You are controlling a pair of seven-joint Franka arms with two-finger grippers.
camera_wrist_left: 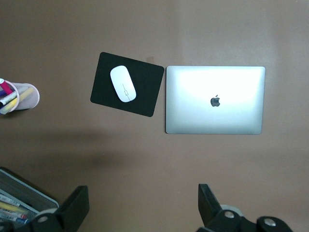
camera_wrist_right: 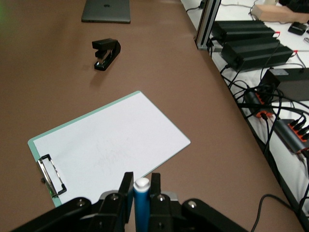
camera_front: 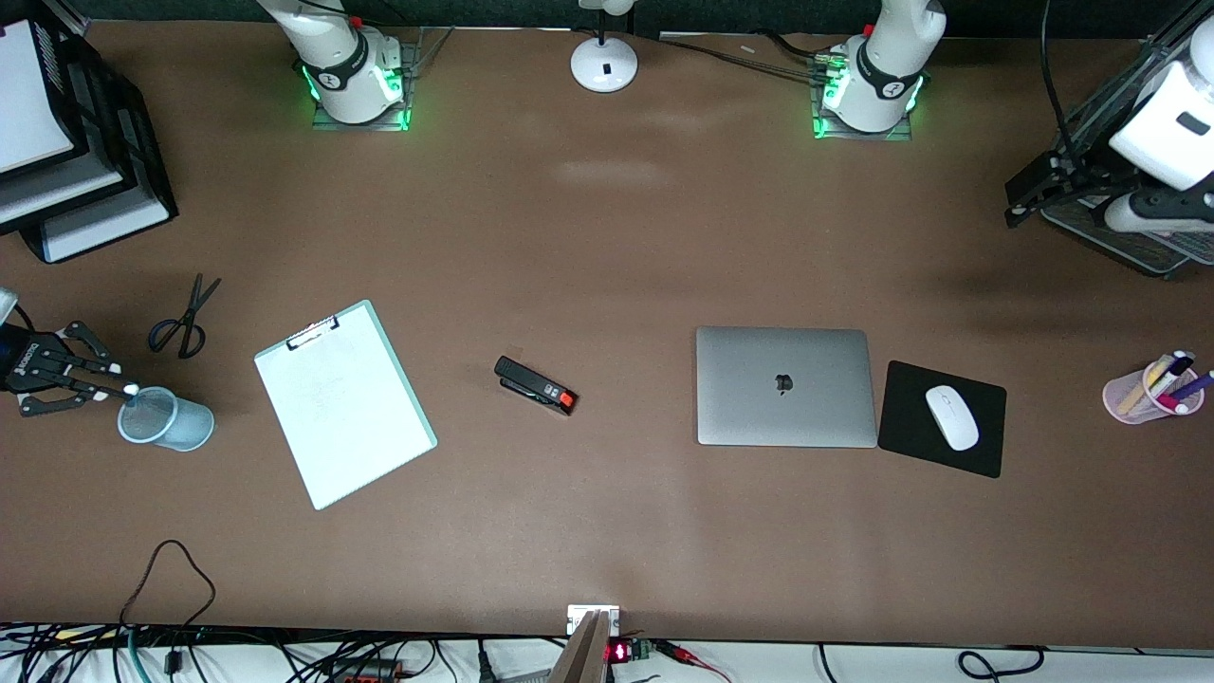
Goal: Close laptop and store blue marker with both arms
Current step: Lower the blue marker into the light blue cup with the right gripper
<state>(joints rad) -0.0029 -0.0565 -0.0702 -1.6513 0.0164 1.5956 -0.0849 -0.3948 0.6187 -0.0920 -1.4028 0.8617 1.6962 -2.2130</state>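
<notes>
My right gripper (camera_front: 128,389), at the frame's middle-left edge, clamps the blue marker (camera_wrist_right: 141,203) over a blue cup (camera_front: 167,419). My left gripper (camera_wrist_left: 145,205) hangs spread; the laptop (camera_front: 785,386) lies closed.

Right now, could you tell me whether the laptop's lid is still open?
No, the laptop lies flat on the table with its lid shut, the dark logo facing up, beside the black mouse pad.

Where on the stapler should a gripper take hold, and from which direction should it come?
Probably from straight above, with the fingers across the long sides of the stapler near its middle. It lies flat on the table, apart from the clipboard and the laptop, so both sides are free. Its body is long and narrow, so a grip across the width suits it best.
</notes>
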